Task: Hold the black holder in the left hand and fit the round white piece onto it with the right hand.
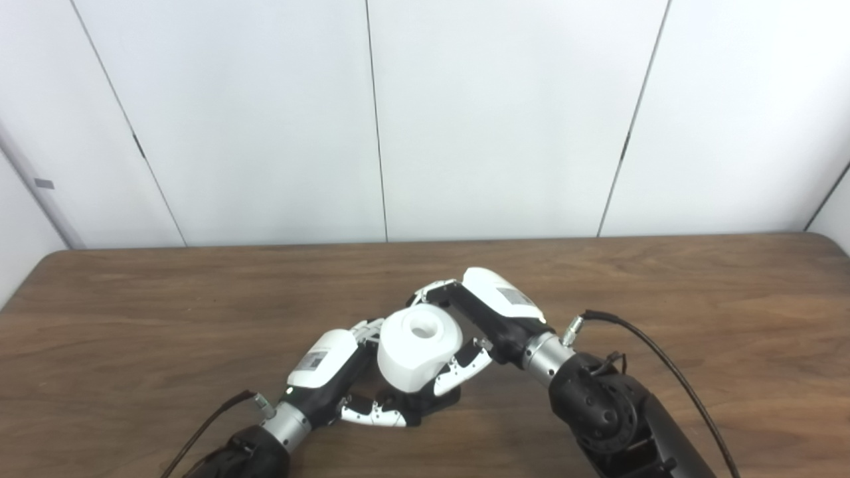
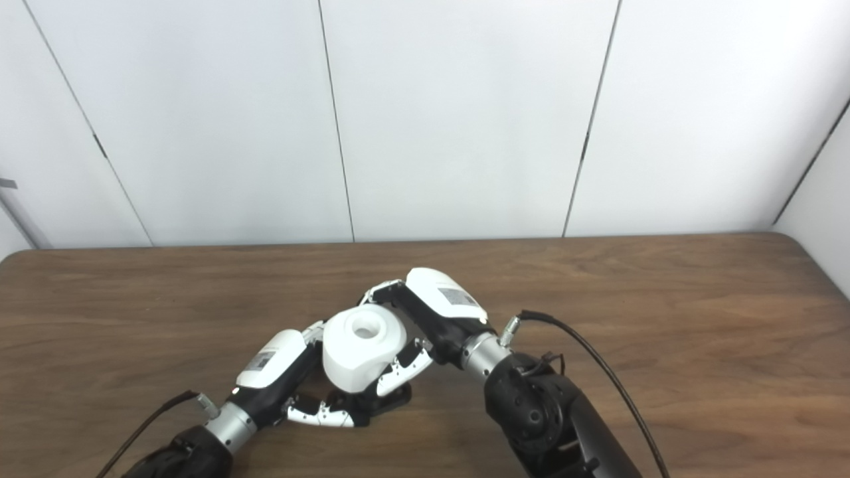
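Note:
The round white piece [image 1: 417, 350] with a hole in its top sits over the black holder [image 1: 425, 403], of which only a dark base shows beneath it, low on the table. My right hand [image 1: 475, 332] is shut on the white piece, fingers behind it and thumb in front. My left hand [image 1: 345, 378] wraps around the black holder from the left, its fingers curled under the white piece. Both also show in the right eye view, the white piece [image 2: 362, 352] between my left hand [image 2: 285, 375] and right hand [image 2: 425, 325].
The brown wooden table [image 1: 133, 318] stretches to both sides, with its far edge against white wall panels [image 1: 265, 119]. Black cables [image 1: 657, 358] run from each wrist along the forearms.

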Controlling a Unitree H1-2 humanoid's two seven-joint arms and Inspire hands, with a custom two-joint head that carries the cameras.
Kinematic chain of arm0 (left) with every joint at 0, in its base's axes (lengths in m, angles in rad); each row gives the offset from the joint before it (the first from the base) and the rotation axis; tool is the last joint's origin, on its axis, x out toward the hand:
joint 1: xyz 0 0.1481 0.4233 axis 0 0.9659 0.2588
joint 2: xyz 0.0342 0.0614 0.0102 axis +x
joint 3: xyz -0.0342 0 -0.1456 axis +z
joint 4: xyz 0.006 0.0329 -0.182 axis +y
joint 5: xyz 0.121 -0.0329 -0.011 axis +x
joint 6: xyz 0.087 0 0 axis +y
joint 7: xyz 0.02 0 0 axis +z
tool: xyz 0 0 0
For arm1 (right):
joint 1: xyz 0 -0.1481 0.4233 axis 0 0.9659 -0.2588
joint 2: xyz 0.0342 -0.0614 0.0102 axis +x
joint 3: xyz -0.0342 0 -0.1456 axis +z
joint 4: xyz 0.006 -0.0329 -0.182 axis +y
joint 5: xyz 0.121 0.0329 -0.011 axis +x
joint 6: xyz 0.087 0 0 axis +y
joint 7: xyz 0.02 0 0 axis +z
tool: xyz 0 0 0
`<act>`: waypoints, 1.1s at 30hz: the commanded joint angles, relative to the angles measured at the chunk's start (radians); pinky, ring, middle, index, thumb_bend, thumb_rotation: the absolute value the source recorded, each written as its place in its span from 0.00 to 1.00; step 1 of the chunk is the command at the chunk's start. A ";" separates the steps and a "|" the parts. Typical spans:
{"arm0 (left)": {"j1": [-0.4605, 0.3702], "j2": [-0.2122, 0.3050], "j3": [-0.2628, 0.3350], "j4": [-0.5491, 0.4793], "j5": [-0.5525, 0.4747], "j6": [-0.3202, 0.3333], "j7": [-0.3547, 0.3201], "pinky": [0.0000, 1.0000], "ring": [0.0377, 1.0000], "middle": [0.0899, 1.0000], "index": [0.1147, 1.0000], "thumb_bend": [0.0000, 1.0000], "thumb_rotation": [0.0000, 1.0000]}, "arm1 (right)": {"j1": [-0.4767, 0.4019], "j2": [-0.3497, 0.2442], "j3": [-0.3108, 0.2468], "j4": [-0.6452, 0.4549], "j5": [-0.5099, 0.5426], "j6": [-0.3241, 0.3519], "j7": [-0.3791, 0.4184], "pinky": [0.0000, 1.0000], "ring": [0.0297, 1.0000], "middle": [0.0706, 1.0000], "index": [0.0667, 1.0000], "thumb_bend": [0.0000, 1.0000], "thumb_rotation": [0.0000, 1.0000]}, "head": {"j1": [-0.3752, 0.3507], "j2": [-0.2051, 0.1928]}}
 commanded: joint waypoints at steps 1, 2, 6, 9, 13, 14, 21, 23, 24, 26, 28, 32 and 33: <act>0.046 -0.010 -0.062 0.026 0.063 0.043 -0.115 0.96 0.94 0.89 0.42 0.52 0.06 | -0.044 -0.001 0.003 -0.007 -0.007 -0.024 0.003 0.77 0.80 0.75 0.44 0.52 0.13 | 0.001 0.004; 0.046 -0.010 -0.062 0.026 0.061 0.043 -0.114 0.96 0.94 0.89 0.42 0.52 0.06 | -0.044 -0.002 0.007 -0.005 -0.010 -0.025 0.008 0.77 0.80 0.75 0.44 0.52 0.13 | 0.001 0.004; 0.046 -0.011 -0.064 0.024 0.057 0.044 -0.115 0.97 0.94 0.89 0.42 0.52 0.06 | -0.042 -0.009 0.015 0.017 -0.013 -0.049 0.004 0.78 0.80 0.75 0.44 0.52 0.13 | 0.005 0.009; 0.047 -0.013 -0.067 0.020 0.060 0.045 -0.112 0.96 0.94 0.89 0.42 0.52 0.06 | -0.040 -0.012 0.017 0.033 -0.015 -0.063 0.002 0.81 0.80 0.74 0.44 0.52 0.13 | 0.007 0.012; 0.048 -0.014 -0.067 0.019 0.065 0.040 -0.101 0.94 0.93 0.89 0.42 0.52 0.06 | -0.039 -0.022 0.020 0.057 -0.018 -0.092 0.001 0.81 0.80 0.74 0.44 0.52 0.14 | 0.009 0.014; 0.049 -0.013 -0.066 0.017 0.065 0.042 -0.102 0.94 0.93 0.88 0.42 0.52 0.06 | -0.039 -0.025 0.021 0.060 -0.020 -0.098 0.002 0.81 0.80 0.74 0.44 0.52 0.14 | 0.008 0.016; 0.052 -0.010 -0.063 0.009 0.060 0.050 -0.109 0.95 0.93 0.89 0.42 0.52 0.06 | -0.043 -0.054 0.018 0.067 -0.024 -0.116 0.024 0.81 0.79 0.74 0.44 0.52 0.14 | 0.006 0.021; 0.055 -0.008 -0.062 0.004 0.058 0.051 -0.108 0.95 0.93 0.89 0.42 0.52 0.06 | -0.044 -0.063 0.017 0.062 -0.026 -0.116 0.030 0.81 0.79 0.74 0.44 0.52 0.14 | 0.004 0.024; 0.055 -0.007 -0.062 0.003 0.057 0.052 -0.109 0.95 0.93 0.89 0.42 0.52 0.06 | -0.044 -0.068 0.016 0.060 -0.026 -0.117 0.031 0.81 0.79 0.74 0.44 0.52 0.14 | 0.004 0.024; 0.055 -0.005 -0.063 0.003 0.058 0.053 -0.110 0.95 0.93 0.89 0.42 0.52 0.06 | -0.043 -0.077 0.014 0.059 -0.024 -0.123 0.030 0.81 0.79 0.74 0.44 0.52 0.14 | 0.004 0.027; 0.055 -0.004 -0.063 0.004 0.057 0.049 -0.108 0.95 0.93 0.89 0.42 0.52 0.06 | -0.043 -0.085 0.014 0.059 -0.024 -0.132 0.026 0.81 0.79 0.74 0.44 0.52 0.14 | 0.002 0.028; 0.056 -0.003 -0.063 0.001 0.057 0.055 -0.113 0.96 0.93 0.89 0.42 0.52 0.06 | -0.042 -0.099 0.007 0.056 -0.024 -0.135 0.029 0.80 0.79 0.73 0.44 0.53 0.14 | 0.002 0.032; 0.056 -0.003 -0.063 0.000 0.057 0.055 -0.112 0.95 0.93 0.89 0.42 0.52 0.06 | -0.042 -0.101 0.006 0.055 -0.024 -0.136 0.029 0.80 0.78 0.73 0.44 0.53 0.14 | 0.002 0.032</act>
